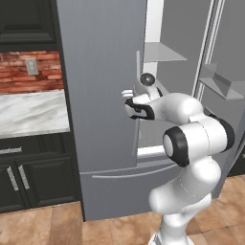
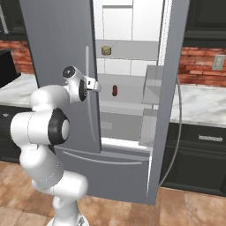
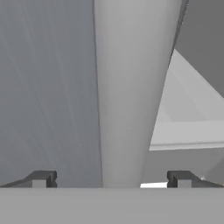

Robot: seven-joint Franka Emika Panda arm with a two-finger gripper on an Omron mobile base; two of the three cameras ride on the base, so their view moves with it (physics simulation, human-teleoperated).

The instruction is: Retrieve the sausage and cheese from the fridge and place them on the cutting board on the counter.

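Fridge [image 2: 57, 66] standing tall between runs of marble counter [image 1: 28, 112], right door [image 2: 170, 88] swung wide and left door [image 1: 100, 86] still closed, flush with the fridge front, so probably access to the shelves is still too narrow on that side. Left door's long silver handle [image 3: 131, 96] running straight up between the fingertips in the hand view, close, so apparently lined up for a grasp to pull that door open. Gripper [image 3: 111, 179] spread fully, one fingertip either side of the handle, not yet pinching anything; seen in the left base view pressed up near the door's edge. Inside, on grey shelves against the white interior: cheese [image 2: 106, 50] on the upper shelf, sausage [image 2: 115, 91] upright on the shelf below, well apart from each other and both untouched. Likely reason for their waiting there: door first, food after. Cutting board not to be located from here.
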